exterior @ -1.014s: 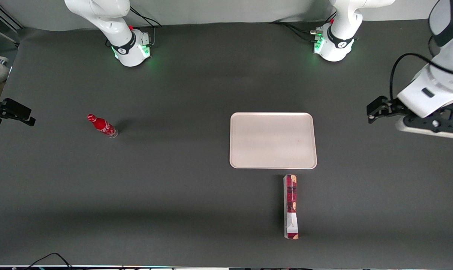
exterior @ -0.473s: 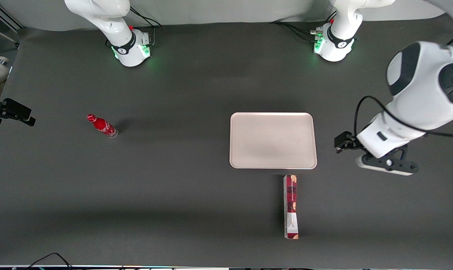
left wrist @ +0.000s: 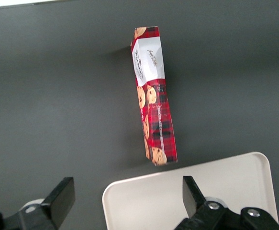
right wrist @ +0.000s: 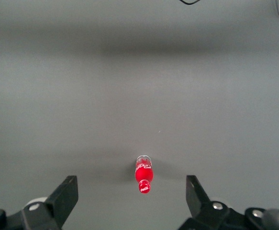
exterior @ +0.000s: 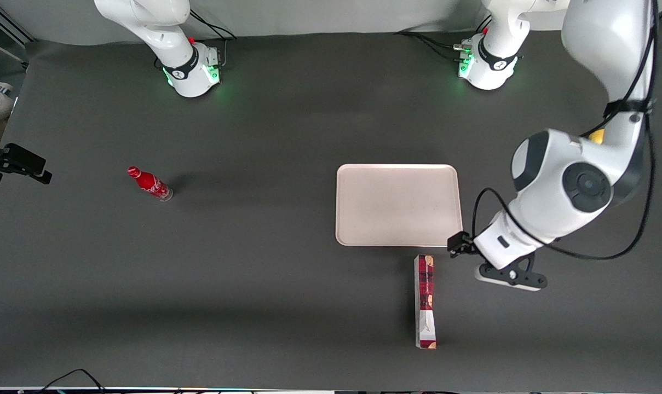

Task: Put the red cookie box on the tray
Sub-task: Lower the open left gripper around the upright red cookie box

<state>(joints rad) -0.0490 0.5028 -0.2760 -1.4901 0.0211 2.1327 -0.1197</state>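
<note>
The red cookie box (exterior: 425, 301) lies flat on the dark table, one short end close to the tray's edge that faces the front camera. In the left wrist view the red cookie box (left wrist: 153, 115) shows plaid and cookie prints. The tray (exterior: 399, 205) is pale pinkish-white and holds nothing. My left gripper (exterior: 506, 271) hangs high above the table, beside the box's tray end and toward the working arm's end. Through the wrist camera the gripper (left wrist: 127, 196) is open, with a corner of the tray (left wrist: 225, 187) below its fingers (left wrist: 193, 194) and nothing held.
A small red bottle (exterior: 149, 183) stands toward the parked arm's end of the table, also seen as the bottle (right wrist: 144, 177) in the right wrist view. Both arm bases (exterior: 487, 63) sit at the table edge farthest from the front camera.
The left arm has swung in from the working arm's end, nearer to the front camera, bringing the open gripper close to the tray's corner and the box. Box, tray and bottle have not moved.
</note>
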